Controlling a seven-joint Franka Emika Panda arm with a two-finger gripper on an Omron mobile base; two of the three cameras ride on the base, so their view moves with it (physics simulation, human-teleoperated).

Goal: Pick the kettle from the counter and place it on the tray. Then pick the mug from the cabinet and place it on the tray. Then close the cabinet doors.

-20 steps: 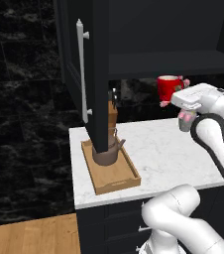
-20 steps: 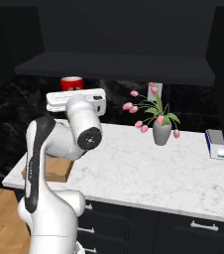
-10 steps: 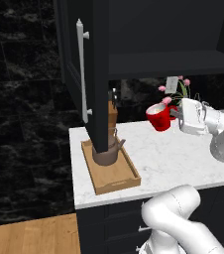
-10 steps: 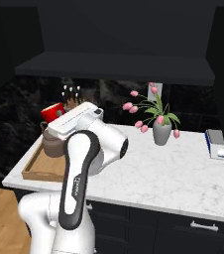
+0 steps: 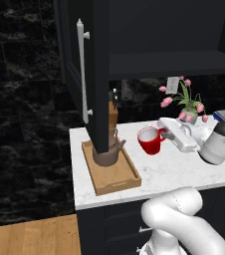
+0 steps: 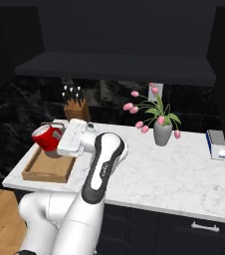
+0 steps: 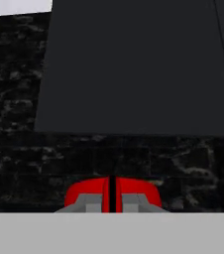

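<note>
White marble counter (image 5: 184, 167) under dark cabinet (image 5: 149, 35).
Gripper (image 5: 160, 133) pinching red mug (image 5: 149, 141) (apparently airborne) beside tray (image 5: 115, 180) holding kettle (image 5: 107, 154).

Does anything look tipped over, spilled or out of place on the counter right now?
Nothing is spilled or damaged. The mug is tilted, but only because the gripper carries it in the air beside the tray. The kettle sits upright in the tray, and the vase stands upright.
</note>
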